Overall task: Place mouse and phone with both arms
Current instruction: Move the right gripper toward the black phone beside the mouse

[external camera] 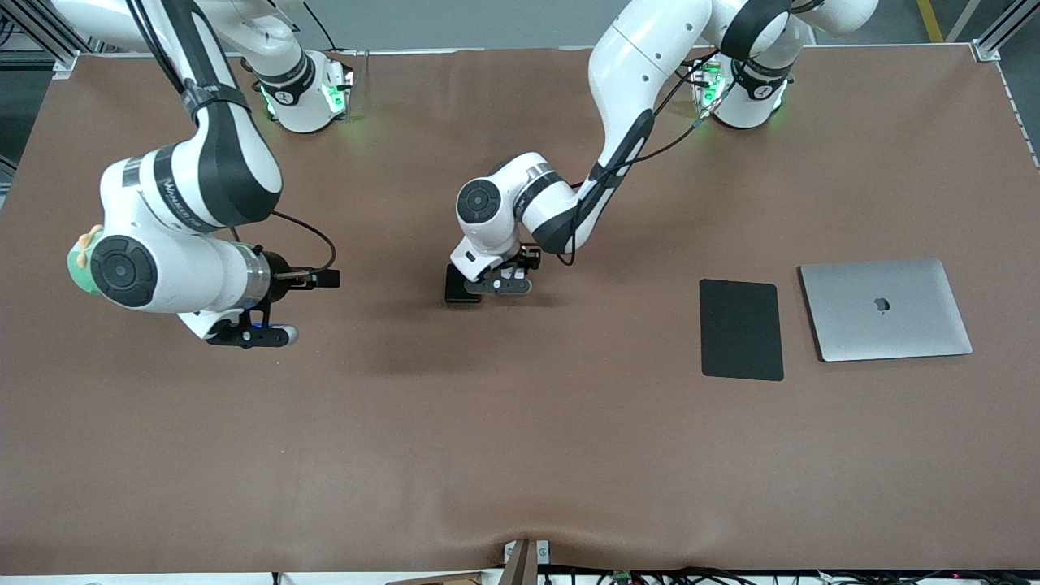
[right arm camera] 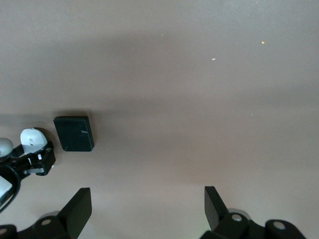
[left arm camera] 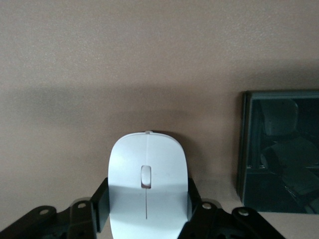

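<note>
Near the middle of the front view, slightly above centre, the mouse (left arm camera: 147, 184) sits on the table (external camera: 520, 455) between the fingers of the left gripper (external camera: 502, 282), which has closed onto its two long sides. In the left wrist view the mouse's long axis, marked by its thin centre line, runs straight out from the gripper, so the grip is square across the narrow width. The mouse itself is hidden under the gripper in the front view.

Phone (external camera: 461, 285): lies flat on the table just beside the mouse, toward the right arm's end, apart from it by a narrow strip of table.

Right gripper (external camera: 248, 333): at middle left of the front view, over bare table, fingers spread wide, nothing between them. It is well apart from the phone; the phone lies from it toward the centre of the table, seen small in the right wrist view with the left gripper beside it.

Mouse pad (external camera: 741, 328) and closed laptop (external camera: 884, 309): side by side at middle right of the front view, toward the left arm's end, both bare.

Judgement: mouse is gripped but not yet lifted; its likely carry runs toward the mouse pad, away from the phone. The phone falls to the right arm, which must first close the gap.
</note>
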{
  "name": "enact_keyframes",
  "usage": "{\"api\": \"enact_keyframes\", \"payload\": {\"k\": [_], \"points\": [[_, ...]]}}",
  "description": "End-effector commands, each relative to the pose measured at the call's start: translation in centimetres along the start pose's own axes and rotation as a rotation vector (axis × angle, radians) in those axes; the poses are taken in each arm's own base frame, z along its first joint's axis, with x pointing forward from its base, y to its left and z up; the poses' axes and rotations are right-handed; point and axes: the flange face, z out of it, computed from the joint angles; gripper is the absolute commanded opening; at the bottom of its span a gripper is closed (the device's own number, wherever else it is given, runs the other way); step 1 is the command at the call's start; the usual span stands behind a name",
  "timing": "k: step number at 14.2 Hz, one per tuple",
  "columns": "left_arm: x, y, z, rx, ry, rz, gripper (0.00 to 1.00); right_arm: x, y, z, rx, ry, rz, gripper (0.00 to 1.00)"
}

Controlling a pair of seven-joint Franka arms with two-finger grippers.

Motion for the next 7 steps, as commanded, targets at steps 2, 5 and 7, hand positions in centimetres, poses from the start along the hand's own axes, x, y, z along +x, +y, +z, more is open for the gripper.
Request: {"api": "enact_keyframes", "payload": {"k": [2,5,7], "points": [[0.3,-0.3,-3.4,-0.037,0.01,-0.025,0.0,-0.2,-4.2,2.0,0.003,0.023,0.031,1.0],[3.0,-3.2,-8.9,-0.062,0.034,-0.077,0.0,0.1,-5.3,2.9,0.0,0.031,0.02,1.0],[5.2,-6.2,-12.7,-0.083,0.049,-0.123,0.0,0.3,-6.0,4.1,-0.004,0.03,0.01,1.0]]}}
